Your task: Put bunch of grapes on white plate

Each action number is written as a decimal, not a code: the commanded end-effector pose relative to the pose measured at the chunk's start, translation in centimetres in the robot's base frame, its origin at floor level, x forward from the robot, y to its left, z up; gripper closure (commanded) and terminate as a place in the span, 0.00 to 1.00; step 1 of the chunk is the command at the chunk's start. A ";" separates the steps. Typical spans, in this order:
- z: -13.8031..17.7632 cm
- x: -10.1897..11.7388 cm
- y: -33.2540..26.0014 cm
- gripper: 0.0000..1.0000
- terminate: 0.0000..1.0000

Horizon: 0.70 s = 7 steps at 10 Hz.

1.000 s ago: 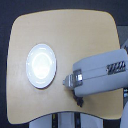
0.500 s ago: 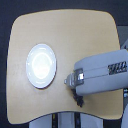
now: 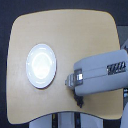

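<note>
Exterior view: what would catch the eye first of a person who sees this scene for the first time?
The round white plate stands out on the exterior view's left of the light wooden table, and it is empty. The bulky grey robot arm reaches in from the exterior view's right. A small dark shape at the arm's lower end, near the table's front edge, is too blurred to name.

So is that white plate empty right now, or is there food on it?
Empty. The plate shows only bare glossy white, with no grapes on it.
</note>
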 end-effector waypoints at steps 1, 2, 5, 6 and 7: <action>-0.7 0.1 1.4 1.00 0.00; -0.6 0.0 1.4 1.00 0.00; -0.3 0.4 0.8 1.00 0.00; -0.3 0.4 0.9 1.00 0.00; -0.4 0.4 1.0 1.00 0.00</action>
